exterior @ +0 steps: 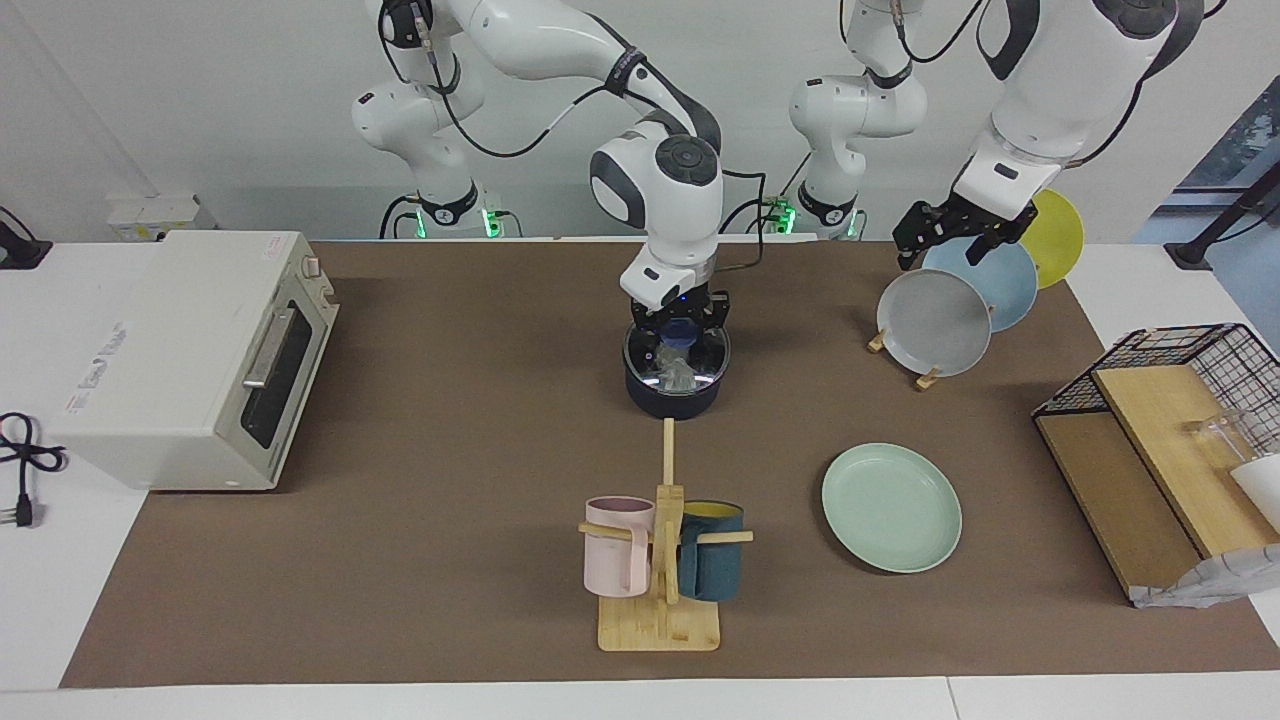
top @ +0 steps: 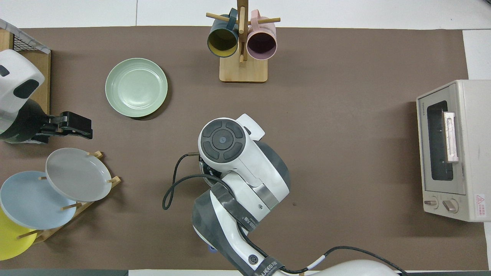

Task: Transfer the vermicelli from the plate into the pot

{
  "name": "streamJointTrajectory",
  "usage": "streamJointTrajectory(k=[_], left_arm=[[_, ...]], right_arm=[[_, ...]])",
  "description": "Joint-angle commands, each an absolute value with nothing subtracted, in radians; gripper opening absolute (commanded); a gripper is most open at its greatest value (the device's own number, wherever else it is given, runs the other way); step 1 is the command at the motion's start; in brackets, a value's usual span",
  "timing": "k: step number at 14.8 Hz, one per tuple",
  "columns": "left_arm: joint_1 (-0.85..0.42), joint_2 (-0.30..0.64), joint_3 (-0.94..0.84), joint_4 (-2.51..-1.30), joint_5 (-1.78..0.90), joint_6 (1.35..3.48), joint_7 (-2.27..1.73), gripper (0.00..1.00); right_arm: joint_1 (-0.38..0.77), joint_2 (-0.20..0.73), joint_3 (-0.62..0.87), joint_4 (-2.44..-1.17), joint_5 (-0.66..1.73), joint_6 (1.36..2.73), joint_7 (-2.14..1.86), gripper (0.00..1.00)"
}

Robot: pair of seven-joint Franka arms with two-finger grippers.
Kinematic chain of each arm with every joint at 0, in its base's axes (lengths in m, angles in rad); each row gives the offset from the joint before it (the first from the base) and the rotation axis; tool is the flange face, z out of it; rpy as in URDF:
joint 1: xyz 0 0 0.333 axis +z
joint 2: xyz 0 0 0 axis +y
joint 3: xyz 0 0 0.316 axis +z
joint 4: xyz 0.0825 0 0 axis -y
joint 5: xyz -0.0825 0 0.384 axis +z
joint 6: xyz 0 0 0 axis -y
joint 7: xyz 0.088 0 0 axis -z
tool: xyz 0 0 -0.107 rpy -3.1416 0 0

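Note:
The dark navy pot (exterior: 676, 402) stands mid-table, nearer to the robots than the mug stand. The whitish vermicelli (exterior: 677, 375) clump is inside the pot. My right gripper (exterior: 679, 352) points straight down at the pot's glass lid, gripping its knob. In the overhead view the right arm hides the pot and the vermicelli. The mint-green plate (exterior: 891, 507) (top: 136, 87) lies bare toward the left arm's end of the table. My left gripper (exterior: 940, 255) (top: 89, 128) waits, open and holding nothing, in the air over the plate rack.
A wooden rack (exterior: 928, 378) holds a grey plate (exterior: 935, 322), a light blue plate (exterior: 995, 275) and a yellow plate (exterior: 1060, 235). A mug stand (exterior: 660, 625) carries a pink mug (exterior: 617, 545) and a dark teal mug (exterior: 712, 550). A toaster oven (exterior: 190, 355) and a wire basket (exterior: 1180, 375) stand at the table's ends.

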State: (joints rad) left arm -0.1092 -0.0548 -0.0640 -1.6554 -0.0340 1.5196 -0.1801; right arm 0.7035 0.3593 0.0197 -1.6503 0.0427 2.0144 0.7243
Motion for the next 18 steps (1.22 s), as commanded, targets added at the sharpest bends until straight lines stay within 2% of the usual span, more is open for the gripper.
streamJointTrajectory(k=[1, 12, 13, 14, 15, 16, 17, 18], left_arm=[[-0.1, -0.043, -0.069, -1.638, -0.021, 1.54, -0.16, 1.0], [-0.08, -0.048, -0.067, -1.643, -0.021, 1.545, -0.132, 1.0], [-0.078, -0.049, -0.069, -1.643, -0.021, 1.545, -0.13, 1.0], [-0.078, -0.049, -0.069, -1.643, -0.021, 1.542, -0.138, 1.0], [-0.078, -0.054, -0.069, -1.649, -0.021, 1.526, -0.137, 1.0], [-0.078, -0.055, -0.069, -1.657, -0.021, 1.528, -0.137, 1.0], [-0.078, -0.055, -0.069, -1.657, -0.021, 1.531, -0.138, 1.0], [-0.078, -0.055, -0.069, -1.657, -0.021, 1.534, -0.138, 1.0]], right_arm=[[0.706, 0.345, 0.02, -1.689, -0.003, 2.043, 0.749, 0.0], [0.707, 0.345, 0.02, -1.695, -0.031, 2.074, 0.761, 0.0], [0.707, 0.345, 0.02, -1.697, -0.031, 2.074, 0.761, 0.08], [0.707, 0.345, 0.02, -1.697, -0.031, 2.074, 0.759, 0.35], [0.707, 0.345, 0.02, -1.695, -0.031, 2.072, 0.758, 0.56], [0.706, 0.345, 0.02, -1.694, -0.031, 2.071, 0.759, 0.95], [0.706, 0.345, 0.02, -1.687, -0.031, 2.069, 0.756, 1.0], [0.697, 0.344, 0.02, -1.677, -0.031, 2.059, 0.75, 1.0]])
